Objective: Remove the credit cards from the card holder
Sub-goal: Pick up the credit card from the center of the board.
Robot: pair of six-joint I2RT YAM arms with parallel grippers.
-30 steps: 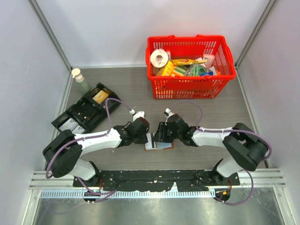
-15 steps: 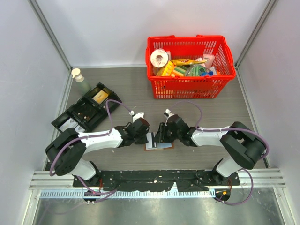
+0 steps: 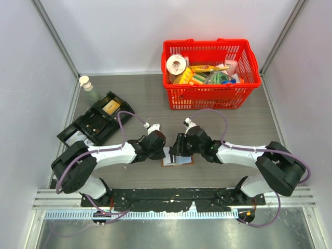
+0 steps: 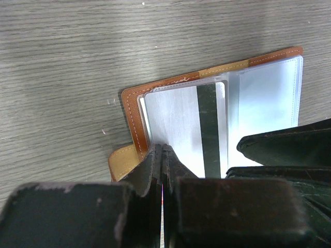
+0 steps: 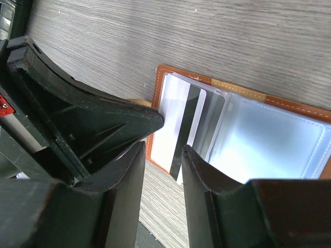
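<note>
The brown card holder (image 3: 181, 161) lies open and flat on the grey wooden table (image 3: 150, 101), close to the near edge, right between the two arms. Its inside is pale and shiny, with clear pockets. A white card (image 4: 178, 121) with a dark stripe sits in the left half, next to the little tab.

The left gripper (image 4: 162, 151) is down at the left edge of the card holder. Its jaws are pressed tight together, with the tips right at the edge of the card. I cannot tell if they pinch anything thin.

The right gripper (image 5: 162, 148) hangs over the same half, very near the left one. Its jaws are a bit spread, and the striped card and the table show through the gap.

Farther back stands a red basket (image 3: 207, 96) full of things. A black tray (image 3: 78, 130) and a small bottle (image 3: 86, 84) are on the left.
</note>
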